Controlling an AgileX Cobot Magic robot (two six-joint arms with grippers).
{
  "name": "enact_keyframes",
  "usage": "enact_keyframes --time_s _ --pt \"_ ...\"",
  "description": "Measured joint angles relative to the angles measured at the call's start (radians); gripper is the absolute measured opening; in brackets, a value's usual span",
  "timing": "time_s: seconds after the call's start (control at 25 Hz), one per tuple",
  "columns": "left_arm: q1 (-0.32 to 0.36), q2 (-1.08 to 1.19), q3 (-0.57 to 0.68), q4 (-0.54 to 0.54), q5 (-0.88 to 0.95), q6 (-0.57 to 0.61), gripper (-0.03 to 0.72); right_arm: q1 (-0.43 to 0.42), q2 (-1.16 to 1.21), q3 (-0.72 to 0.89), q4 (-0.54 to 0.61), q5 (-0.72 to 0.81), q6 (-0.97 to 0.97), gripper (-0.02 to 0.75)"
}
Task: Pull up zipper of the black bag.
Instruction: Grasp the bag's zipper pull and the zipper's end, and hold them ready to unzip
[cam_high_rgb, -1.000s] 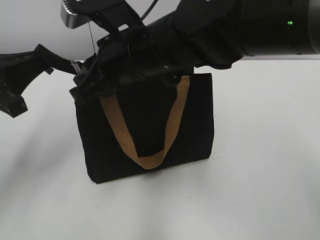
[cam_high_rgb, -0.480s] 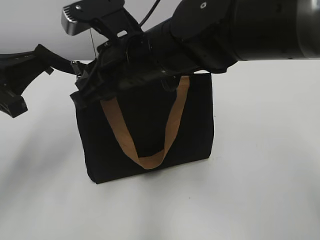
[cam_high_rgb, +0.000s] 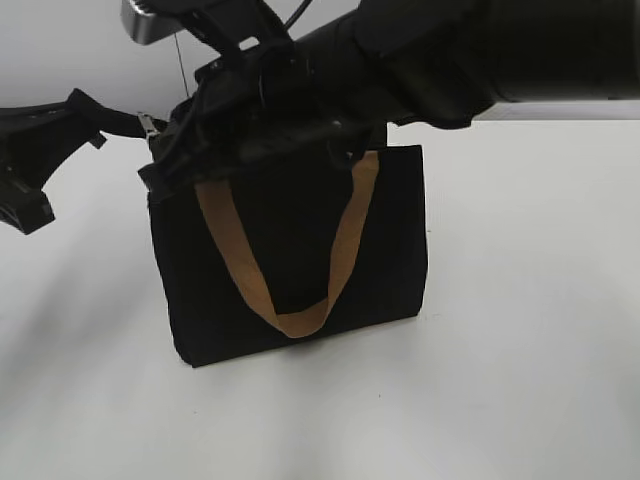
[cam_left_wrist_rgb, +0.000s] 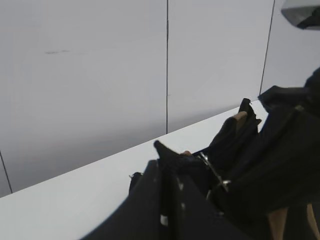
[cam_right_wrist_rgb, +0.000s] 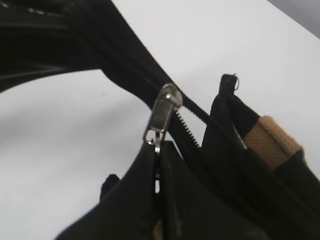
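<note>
Standing upright on the white table, the black bag has its zipper at 10 o'clock. The right gripper pinches the pull tab; the left gripper clamps the bag's end tail, likely keeping the track taut.

The table is a plain white surface filling the near and right parts of the scene and reaching back to a pale wall. The black bag stands upright directly on it, left of centre, its bottom edge resting on the table and a soft shadow spreading left and near.
</note>
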Motion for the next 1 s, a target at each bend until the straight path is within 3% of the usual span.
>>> enact_keyframes --time_s 0.56,1.0 --pt "-0.002 0.0 0.001 0.005 -0.035 0.0 -0.006 -0.153 -0.059 -0.001 -0.013 0.201 0.096 -0.001" --pt "-0.007 0.0 0.003 -0.022 -0.061 0.0 -0.006 -0.24 -0.089 -0.002 -0.251 0.305 0.343 -0.001"
